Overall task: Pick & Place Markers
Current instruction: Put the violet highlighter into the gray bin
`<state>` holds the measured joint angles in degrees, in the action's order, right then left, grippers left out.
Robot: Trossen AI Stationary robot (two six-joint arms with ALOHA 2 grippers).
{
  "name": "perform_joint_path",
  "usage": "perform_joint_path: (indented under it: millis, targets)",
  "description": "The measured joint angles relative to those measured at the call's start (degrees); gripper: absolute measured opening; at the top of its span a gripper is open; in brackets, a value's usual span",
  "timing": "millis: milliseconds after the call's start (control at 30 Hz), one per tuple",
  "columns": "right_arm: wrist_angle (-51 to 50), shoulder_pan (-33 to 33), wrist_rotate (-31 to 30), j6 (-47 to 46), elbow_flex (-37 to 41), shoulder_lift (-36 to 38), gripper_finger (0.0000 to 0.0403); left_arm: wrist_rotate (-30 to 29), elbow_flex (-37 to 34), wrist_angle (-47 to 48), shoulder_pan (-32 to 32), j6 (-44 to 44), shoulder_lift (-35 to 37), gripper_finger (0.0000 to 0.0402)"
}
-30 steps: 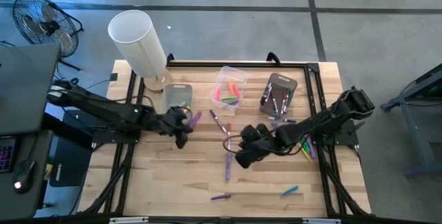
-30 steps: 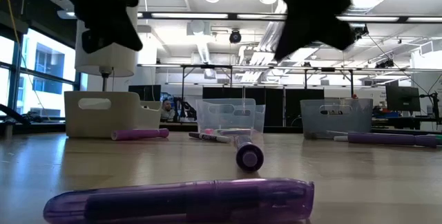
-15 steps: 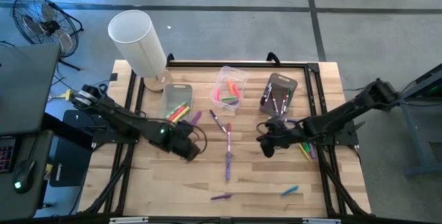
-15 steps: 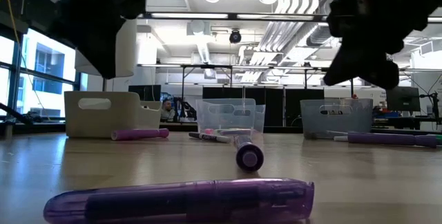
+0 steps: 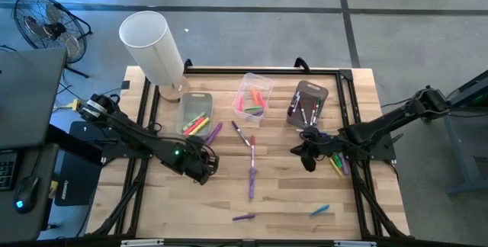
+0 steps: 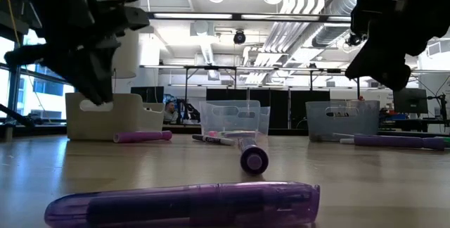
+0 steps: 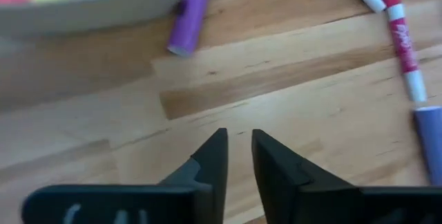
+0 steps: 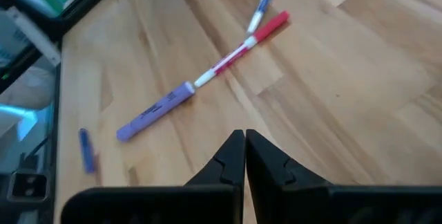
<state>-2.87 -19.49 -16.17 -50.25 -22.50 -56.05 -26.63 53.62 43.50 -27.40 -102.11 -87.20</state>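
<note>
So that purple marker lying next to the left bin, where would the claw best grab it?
Probably mid-barrel on the purple marker, coming from straight above with the fingers across its narrow width: it lies flat on the table, angled, one end close to the left bin, so the middle leaves room.

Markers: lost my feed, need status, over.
Left pincer slightly open, empty, over bare wood. Right pincer shut, empty. Loose markers on table, purple marker mid-table. Nothing in the way.
</note>
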Motion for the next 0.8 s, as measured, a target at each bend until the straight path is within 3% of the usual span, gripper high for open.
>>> perform_joint_path:
  millis: [267, 433, 800]
  targets:
    - [0.61, 0.0, 3.08, 2.74, 0.0, -0.09, 0.0001, -3.74, -6.31, -7.17, 0.06, -7.64, -1.69, 0.0119]
    - [0.63, 0.0, 2.7, 2.81, 0.0, -0.09, 0.0001, -4.33, -6.66, -5.04, 0.07, -9.52, -5.33, 0.0122]
    - [1.64, -0.04, 3.11, 2.39, -0.02, -0.09, 0.0002, -12.02, -6.33, -7.11, -0.09, -7.51, -12.79, 0.0122]
